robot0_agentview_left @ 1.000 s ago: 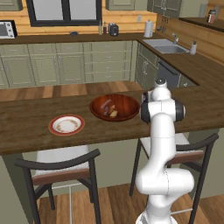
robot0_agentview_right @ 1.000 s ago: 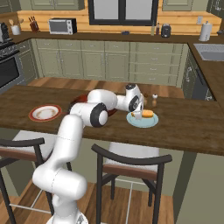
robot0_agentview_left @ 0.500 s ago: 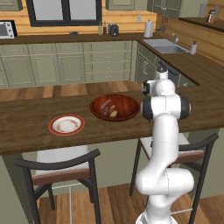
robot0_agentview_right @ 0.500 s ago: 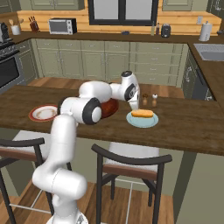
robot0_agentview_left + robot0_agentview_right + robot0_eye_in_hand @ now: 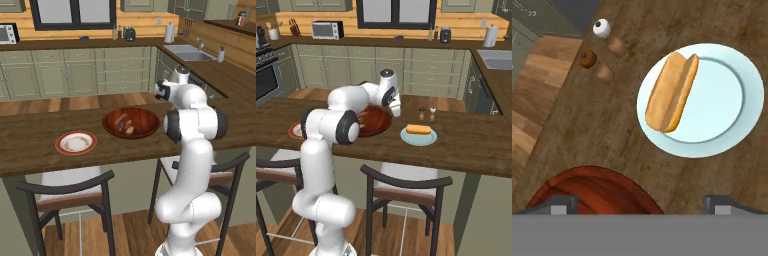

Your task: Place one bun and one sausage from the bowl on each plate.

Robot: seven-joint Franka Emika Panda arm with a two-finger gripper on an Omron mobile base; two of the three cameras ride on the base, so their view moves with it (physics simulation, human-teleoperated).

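— What is seen in the left base view?
— The wooden bowl (image 5: 132,122) lies at centre, perhaps holding a bun and sausages; the red-rimmed plate (image 5: 76,143) lies lower left.

— And the right base view?
— The teal plate (image 5: 418,136) with the yellow-orange bun (image 5: 418,130) is seen right of centre.

— The hand view?
— The gripper (image 5: 640,204) is spread wide, nothing grasped; two shakers (image 5: 594,42) are seen upper left.
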